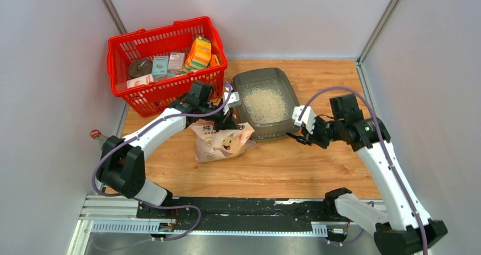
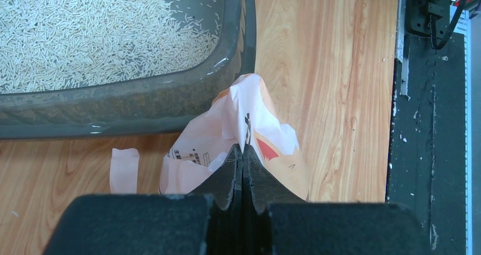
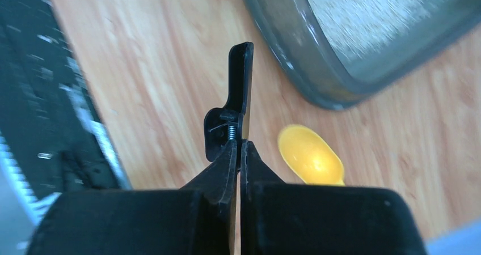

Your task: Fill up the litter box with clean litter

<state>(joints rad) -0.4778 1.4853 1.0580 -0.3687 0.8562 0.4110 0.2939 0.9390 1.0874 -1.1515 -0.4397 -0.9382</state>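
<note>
Litter box: set on the table between the two arms, just right of the red basket.
Clean litter: pale granules spread over the middle of the tray with some corners bare. The fill is judged partial.
Left pincer: jaws pressed fully together on a fold at the top of the paper bag, just beside the tray's near wall. The grip is judged suited to tipping the bag over the rim.
Right pincer: closed on a black spring clip, held off the tray's near right corner and judged kept clear of the pour.
Yellow scoop: lying on the table under the right pincer, ungripped.
Obstructions: the flared rim must be cleared by the bag; the basket stands close behind the left arm; a torn strip lies beside the bag.
</note>
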